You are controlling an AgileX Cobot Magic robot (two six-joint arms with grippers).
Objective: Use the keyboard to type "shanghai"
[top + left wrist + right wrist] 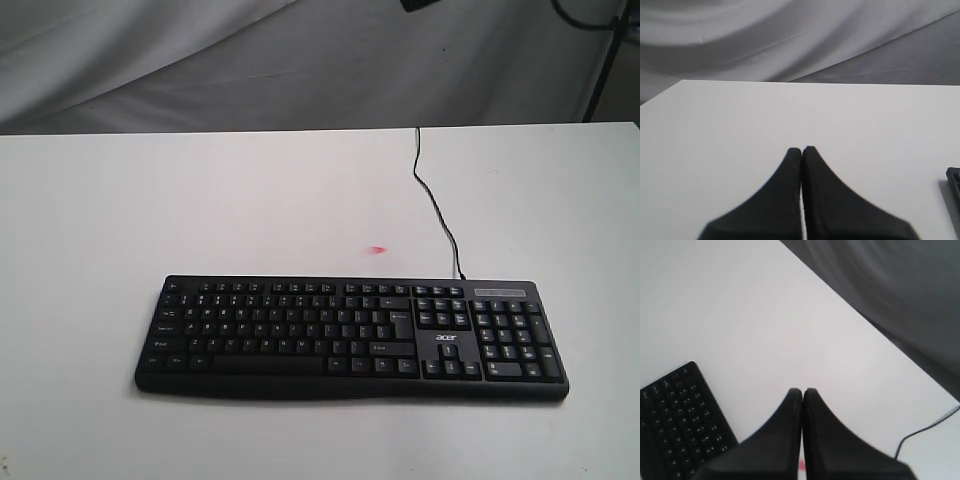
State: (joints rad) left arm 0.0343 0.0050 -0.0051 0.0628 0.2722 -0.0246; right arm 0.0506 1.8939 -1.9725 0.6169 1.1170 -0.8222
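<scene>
Whole acer keyboard [350,340] at 6 o'clock on table [200,200]: exterior view only; left gripper [801,150], right gripper [802,391], pinched together and empty: wrist views only.

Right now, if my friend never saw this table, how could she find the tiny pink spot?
Look at the white table and find the wide black keyboard on it. In the exterior view, just beyond the keyboard's far edge and left of its thin black cable, there is a tiny pink spot. It is the only coloured thing on the table.
</scene>
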